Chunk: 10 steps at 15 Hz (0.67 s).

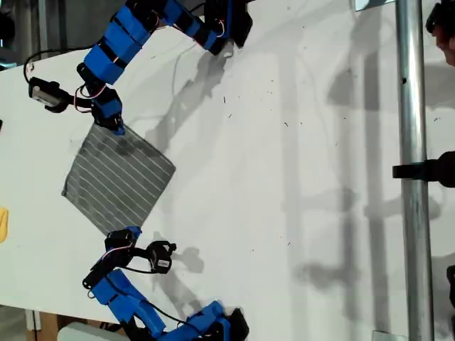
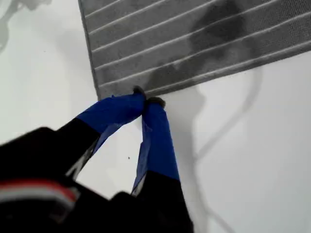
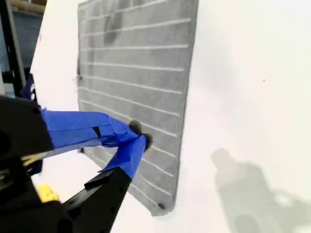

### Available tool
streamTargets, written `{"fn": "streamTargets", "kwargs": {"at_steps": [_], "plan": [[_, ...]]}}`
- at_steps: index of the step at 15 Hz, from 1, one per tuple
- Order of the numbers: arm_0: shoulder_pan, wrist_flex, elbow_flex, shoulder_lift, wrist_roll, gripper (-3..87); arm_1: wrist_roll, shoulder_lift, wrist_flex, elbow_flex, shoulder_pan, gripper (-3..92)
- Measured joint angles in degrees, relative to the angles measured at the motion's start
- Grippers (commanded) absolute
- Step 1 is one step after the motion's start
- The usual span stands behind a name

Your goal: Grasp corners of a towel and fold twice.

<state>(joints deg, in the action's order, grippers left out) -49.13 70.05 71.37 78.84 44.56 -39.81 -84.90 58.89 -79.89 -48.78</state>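
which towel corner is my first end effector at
The towel's topmost corner in the exterior view, by my first end effector; my second end effector is at the bottommost.

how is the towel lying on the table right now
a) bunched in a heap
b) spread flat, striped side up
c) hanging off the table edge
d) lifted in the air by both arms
b: the towel lies flat on the white table, its thin white stripes showing, no part raised.
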Motion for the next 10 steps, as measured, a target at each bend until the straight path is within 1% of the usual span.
{"fn": "streamTargets", "kwargs": {"at_steps": [2, 5, 8, 10], "plan": [[-3.16, -0.53, -6.5, -7.29, -1.67, -2.9, 1.85, 4.39, -2.81, 0.26, -2.9, -0.3], [-7.38, -2.9, -13.62, -16.96, -3.25, -2.9, 4.57, 9.93, -6.06, 2.55, -6.5, -0.3], [-10.81, -6.24, -16.79, -24.08, -4.22, -2.9, 6.59, 17.4, -8.44, 8.17, -9.05, -0.3], [-11.87, -8.26, -17.75, -26.98, -4.39, -2.9, 7.12, 21.36, -11.95, 10.55, -10.11, -0.3]]}}
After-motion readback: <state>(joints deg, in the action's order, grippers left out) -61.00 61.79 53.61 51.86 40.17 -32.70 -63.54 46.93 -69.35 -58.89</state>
